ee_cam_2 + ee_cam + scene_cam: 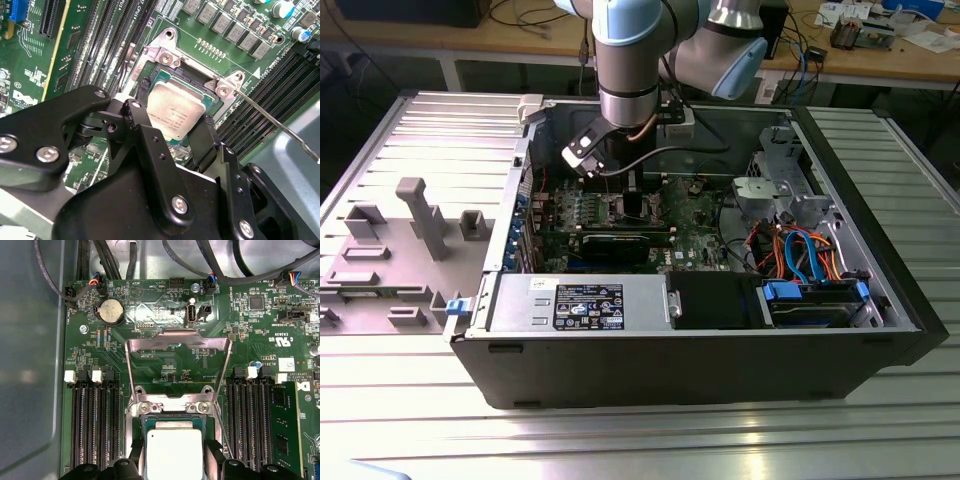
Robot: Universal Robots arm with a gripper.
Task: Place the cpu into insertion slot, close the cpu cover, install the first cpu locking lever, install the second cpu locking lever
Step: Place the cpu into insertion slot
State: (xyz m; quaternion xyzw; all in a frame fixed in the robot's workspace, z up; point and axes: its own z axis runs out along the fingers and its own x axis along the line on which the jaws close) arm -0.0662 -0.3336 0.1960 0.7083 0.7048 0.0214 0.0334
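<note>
Black gripper [173,116] fingers [142,127] fill the foreground of the second wrist view, part open on two opposite sides of the cpu [177,107], whose dull silver top faces up. The chip lies level within the insertion slot [192,71], its green edge close to the socket's dark wall, with the fingers beside it, not yet gripping. In the first wrist view the cpu cover [177,341] stands raised and open at the slot's far edge, hinged beside two screws, the green motherboard [165,300] visible through its square window. A thin metal lever [275,125] juts out unlatched from a corner of the socket. Long black memory slots [95,425] flank the socket on both sides, and a coin battery [111,311] sits beyond the cover. In the exterior view the arm [630,60] reaches straight down into the open computer case [670,370].
</note>
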